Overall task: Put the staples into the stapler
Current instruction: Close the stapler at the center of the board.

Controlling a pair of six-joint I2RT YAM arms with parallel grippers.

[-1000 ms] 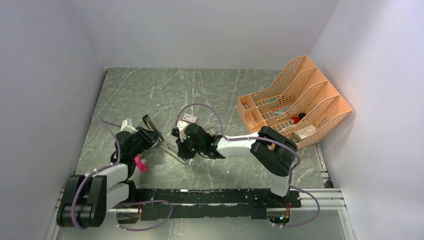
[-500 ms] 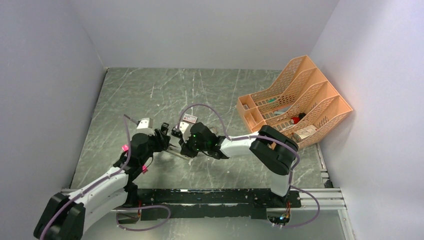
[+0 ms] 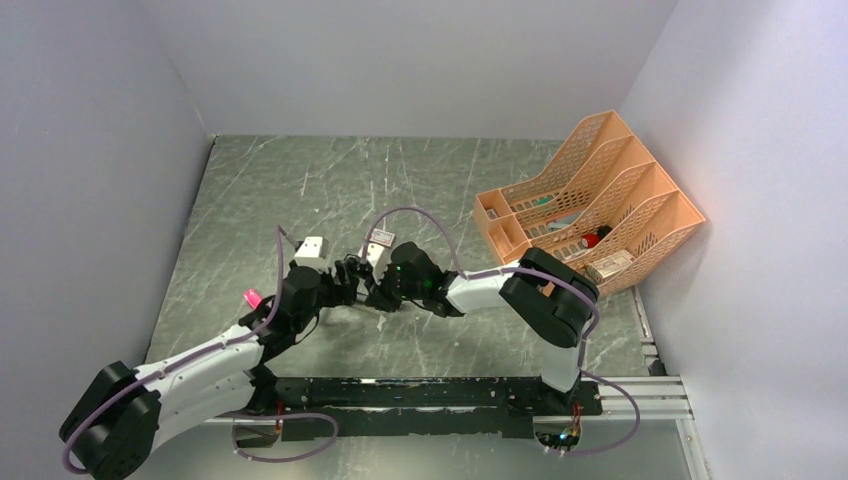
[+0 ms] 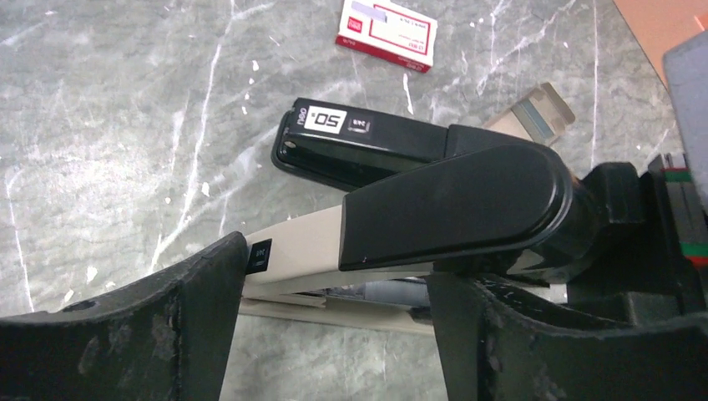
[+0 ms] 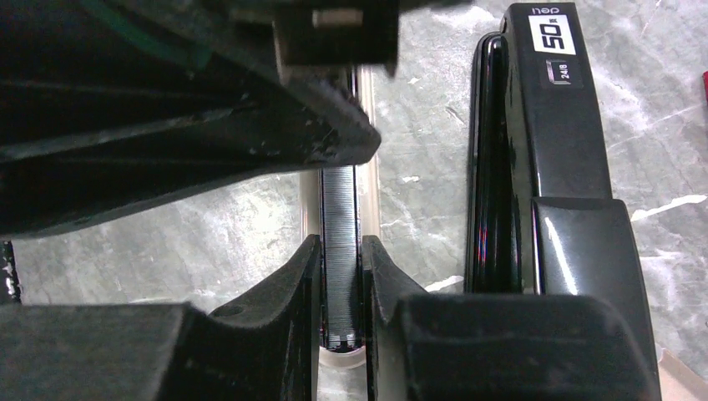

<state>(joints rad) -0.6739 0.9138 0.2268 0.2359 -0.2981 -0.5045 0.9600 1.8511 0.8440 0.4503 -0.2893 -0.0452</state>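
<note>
Staples (image 5: 341,225): dark ribbed strip, lying lengthwise in the pale open rail (image 4: 292,251) of the stapler (image 4: 376,142), pinched from both sides by the right hand (image 5: 341,280), jaws narrow and closed on the strip.

Stapler body: glossy black, hinged open near the middle of the tabletop (image 3: 300,180). Second, closed black stapler with a white "50" label laid flat on the surface, rail alongside and apart from it.

Left hand (image 4: 338,288): jaws wide, one finger on each side of the rail, holding nothing; contact with the rail not discernible.

Box (image 4: 386,33): small, flat, red-and-white label, on the tabletop just beyond the closed black stapler.

Pink plastic piece (image 3: 252,297): beside the left arm, apart from the stapler.

File rack (image 3: 600,190): orange, mesh-sided, at the far right by the wall, a few small items in its compartments.
</note>
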